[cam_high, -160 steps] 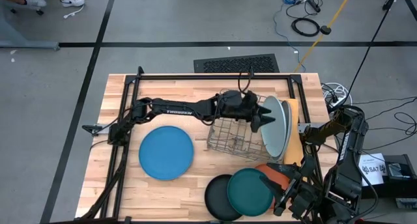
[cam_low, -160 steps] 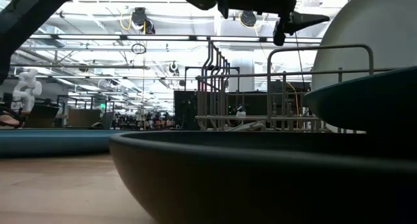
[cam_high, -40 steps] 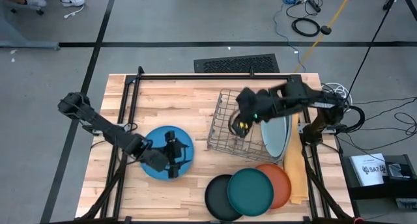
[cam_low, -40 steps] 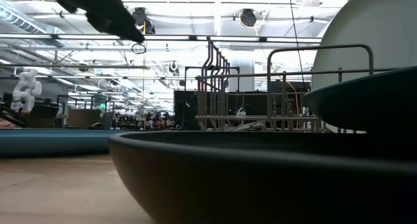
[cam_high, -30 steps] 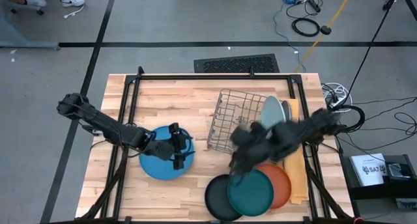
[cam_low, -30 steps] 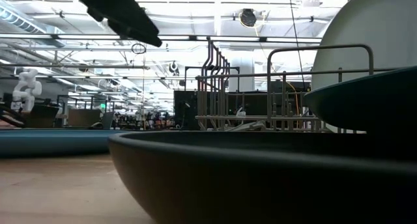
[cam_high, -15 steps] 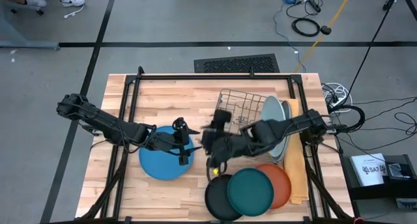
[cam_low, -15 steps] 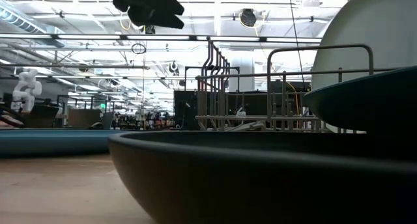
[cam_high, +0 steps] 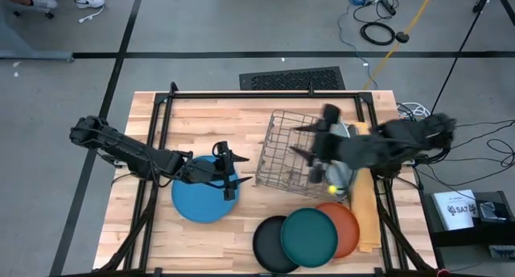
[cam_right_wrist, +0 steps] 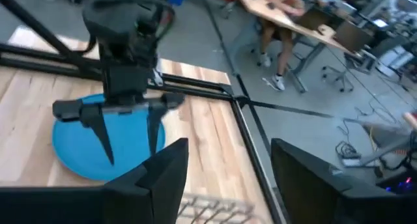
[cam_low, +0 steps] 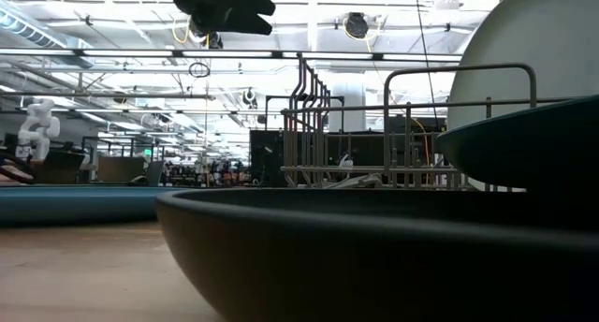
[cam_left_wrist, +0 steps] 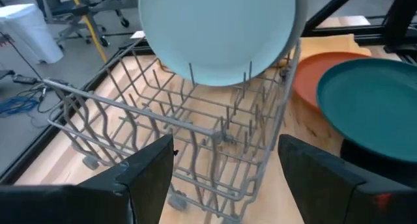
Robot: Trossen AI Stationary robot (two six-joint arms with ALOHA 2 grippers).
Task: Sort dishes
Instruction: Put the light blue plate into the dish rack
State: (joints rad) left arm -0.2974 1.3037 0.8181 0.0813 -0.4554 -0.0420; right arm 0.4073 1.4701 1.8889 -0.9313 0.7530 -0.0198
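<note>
Table [cam_high: 201, 116]: pale wood boards under a black frame; both arms work above it.
Wire rack [cam_high: 291, 152]: grey, standing between the two grippers, just beyond the left gripper's fingertips and under the right gripper.
Medium blue plate [cam_high: 197, 200]: flat on the wood, directly beneath the left gripper, which covers its edge nearest the rack.
Pale blue plate [cam_left_wrist: 218, 32]: upright at the rack's far end as the left wrist view shows it, straight ahead of the left gripper past the wires.
Grey plate [cam_high: 348, 140]: on edge just behind the pale blue one, mostly hidden by the right arm.
Dark teal plate [cam_high: 308, 237]: flat, near the table's front edge, ahead of the left gripper and to the side, resting over the black and orange plates.
Orange plate [cam_high: 348, 229]: flat, partly under the teal one, on the side farther from the left gripper.
Black plate [cam_high: 269, 246]: flat, partly under the teal one, on the side nearer the left gripper.
Left gripper [cam_high: 235, 179]: above the blue plate's rim, pointing at the rack, fingers spread wide with nothing between them.
Right gripper [cam_high: 299, 140]: over the rack's far side, blurred, pointing toward the left gripper; fingers apart and empty.
</note>
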